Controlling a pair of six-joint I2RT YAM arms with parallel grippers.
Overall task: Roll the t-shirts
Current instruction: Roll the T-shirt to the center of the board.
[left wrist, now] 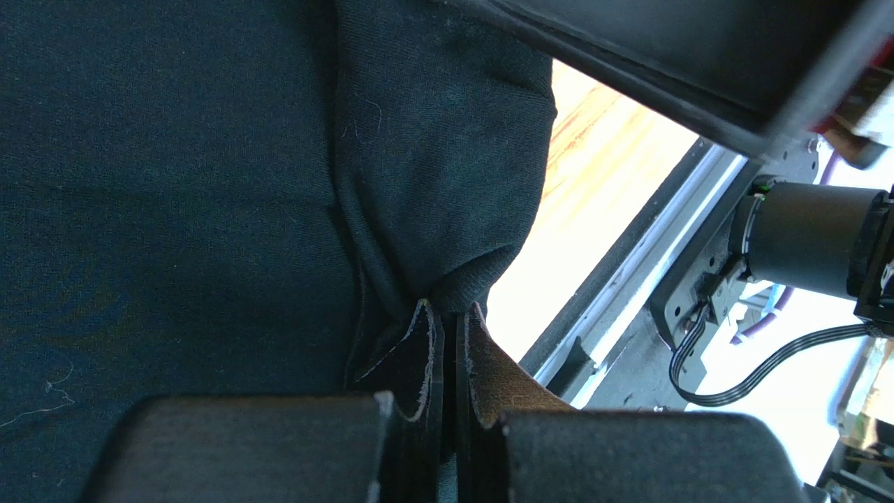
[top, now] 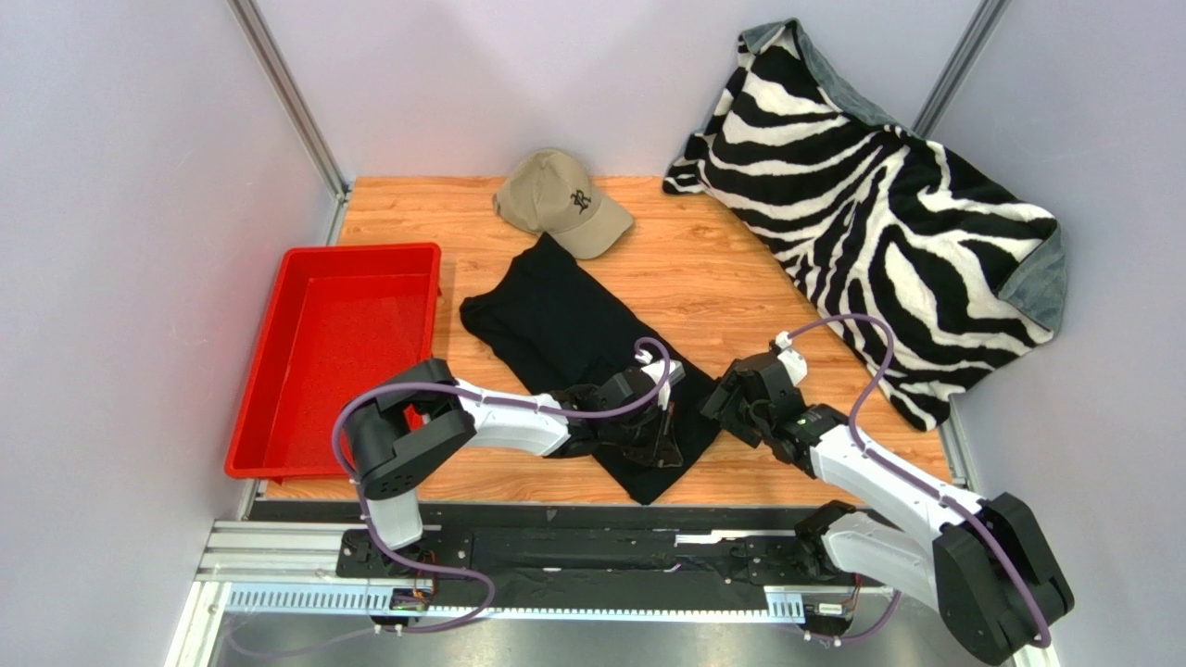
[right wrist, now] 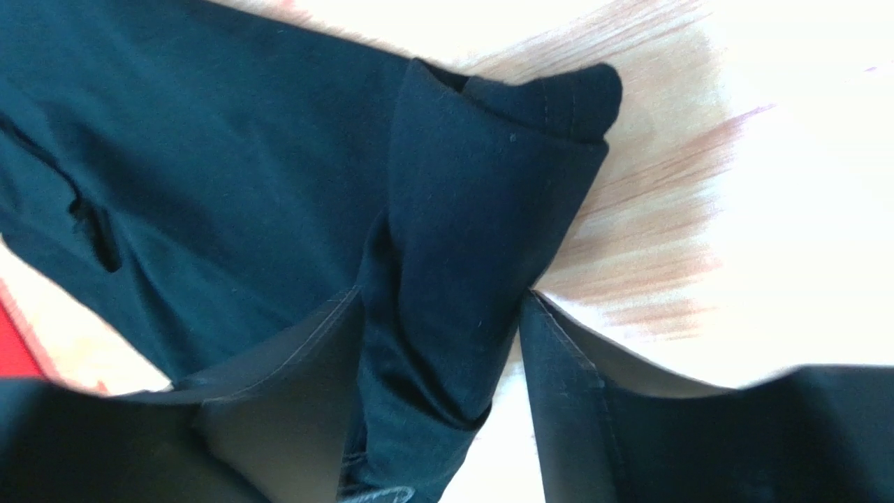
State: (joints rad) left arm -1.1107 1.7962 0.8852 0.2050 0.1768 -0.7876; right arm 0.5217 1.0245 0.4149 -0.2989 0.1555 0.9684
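Note:
The black t-shirt (top: 557, 313) lies as a long folded strip running diagonally from near the cap to the table's near edge. My left gripper (top: 657, 434) is at the strip's near end. In the left wrist view its fingertips (left wrist: 451, 314) are shut on a pinched fold of the t-shirt (left wrist: 157, 189). My right gripper (top: 727, 399) is at the strip's right edge, just beside the left one. In the right wrist view its jaws (right wrist: 441, 299) stand apart around a raised fold of the t-shirt (right wrist: 472, 210). The left finger touches the cloth, and a gap shows at the right finger.
A red tray (top: 359, 253) sits at the left of the wooden table. A tan cap (top: 564, 202) lies just beyond the shirt's far end. A zebra-striped blanket (top: 891, 236) covers the back right corner. The metal rail (top: 557, 556) runs along the near edge.

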